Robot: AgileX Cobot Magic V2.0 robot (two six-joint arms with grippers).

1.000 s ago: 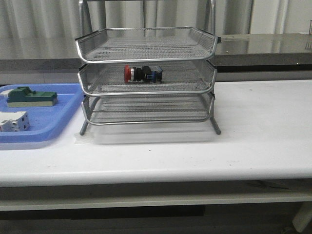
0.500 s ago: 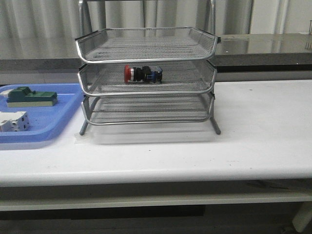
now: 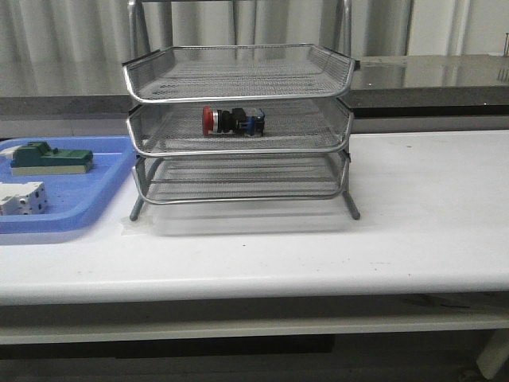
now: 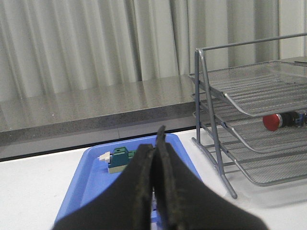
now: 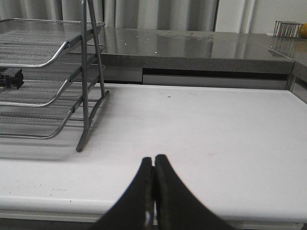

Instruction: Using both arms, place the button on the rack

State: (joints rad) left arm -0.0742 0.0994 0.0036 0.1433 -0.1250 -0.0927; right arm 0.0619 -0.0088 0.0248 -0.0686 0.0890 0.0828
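The button lies on its side in the middle tier of the silver wire rack, red head to the left, blue end to the right. From the left wrist view its red head shows through the mesh of the rack. Only the button's dark blue end shows in the right wrist view, beside the rack's leg. My left gripper is shut and empty, back in front of the blue tray. My right gripper is shut and empty above the table's front edge. Neither arm appears in the front view.
A flat blue tray lies left of the rack, holding a green block and a white blocky switch. The white table stretches to the right of the rack. A grey counter runs behind.
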